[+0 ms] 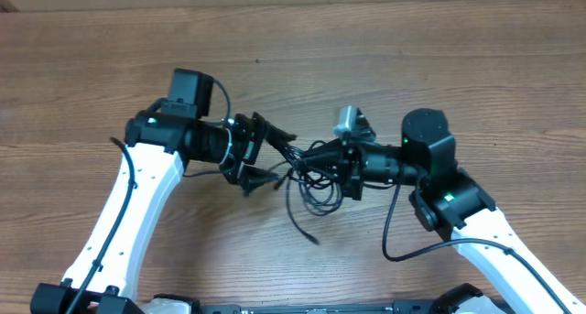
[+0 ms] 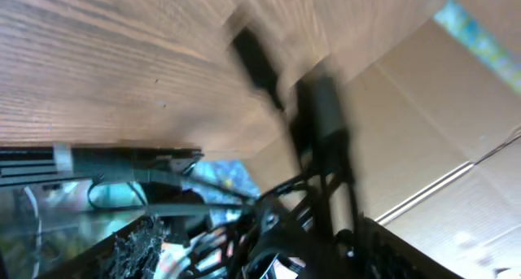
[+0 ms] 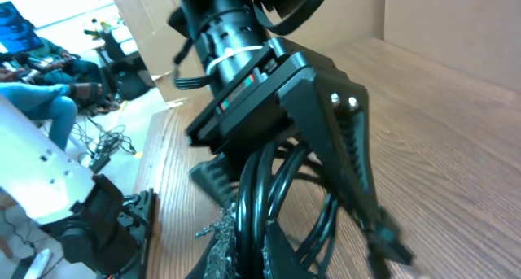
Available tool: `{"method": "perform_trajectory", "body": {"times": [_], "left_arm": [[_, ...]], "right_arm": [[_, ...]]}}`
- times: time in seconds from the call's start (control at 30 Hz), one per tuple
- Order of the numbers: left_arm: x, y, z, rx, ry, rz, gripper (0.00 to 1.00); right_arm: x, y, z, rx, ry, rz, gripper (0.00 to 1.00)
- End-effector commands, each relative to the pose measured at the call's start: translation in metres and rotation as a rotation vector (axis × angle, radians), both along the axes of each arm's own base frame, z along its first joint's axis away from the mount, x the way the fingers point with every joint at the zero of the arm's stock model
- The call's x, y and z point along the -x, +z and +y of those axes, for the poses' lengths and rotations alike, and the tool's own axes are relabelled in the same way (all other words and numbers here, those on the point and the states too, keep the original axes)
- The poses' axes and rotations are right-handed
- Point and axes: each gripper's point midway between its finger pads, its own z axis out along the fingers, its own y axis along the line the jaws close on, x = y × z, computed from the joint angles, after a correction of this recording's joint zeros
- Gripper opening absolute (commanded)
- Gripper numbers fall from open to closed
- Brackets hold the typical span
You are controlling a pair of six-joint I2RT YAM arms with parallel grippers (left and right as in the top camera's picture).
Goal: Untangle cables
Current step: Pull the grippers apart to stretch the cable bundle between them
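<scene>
The cables [image 1: 307, 175] are thin black cords bunched in loops at mid-table between the two arms. One loose end [image 1: 311, 235] trails toward the front edge. My right gripper [image 1: 335, 167] reaches in from the right and is shut on several cords [image 3: 303, 230], which are pinched between its rough pads [image 3: 244, 242]. My left gripper [image 1: 282, 158] faces it from the left with its fingers spread wide around the loops. In the right wrist view one left finger [image 3: 346, 141] stands clear of the cords. The left wrist view is blurred and shows two plug ends [image 2: 257, 61] hanging ahead of the open jaws.
Bare wooden table [image 1: 412, 67] lies behind and around the arms. A cardboard box [image 2: 431, 141] stands past the table's edge. The right arm's own thick black cable [image 1: 394, 232] loops over the table at the front right.
</scene>
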Motion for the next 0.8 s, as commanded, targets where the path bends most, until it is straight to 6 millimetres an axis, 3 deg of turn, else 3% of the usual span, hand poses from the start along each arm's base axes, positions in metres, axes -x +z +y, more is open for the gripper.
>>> {"method": "perform_trajectory", "body": {"times": [0.0,0.37,0.7,0.77], "left_arm": [[-0.011,0.007,0.011,0.010,0.042,-0.017,0.70],[-0.011,0.010,0.011,0.025,0.041,-0.017,0.62],[-0.008,0.020,0.004,0.093,0.015,-0.015,0.62],[-0.007,0.021,0.004,0.099,0.013,-0.014,0.55]], "right_arm": [[0.011,0.029,-0.004,-0.055,0.051,-0.071,0.04],[0.010,0.031,-0.005,-0.057,0.045,-0.080,0.04],[0.010,0.030,-0.005,-0.054,0.045,-0.075,0.04],[0.010,0.028,-0.005,-0.051,0.045,-0.068,0.04]]}}
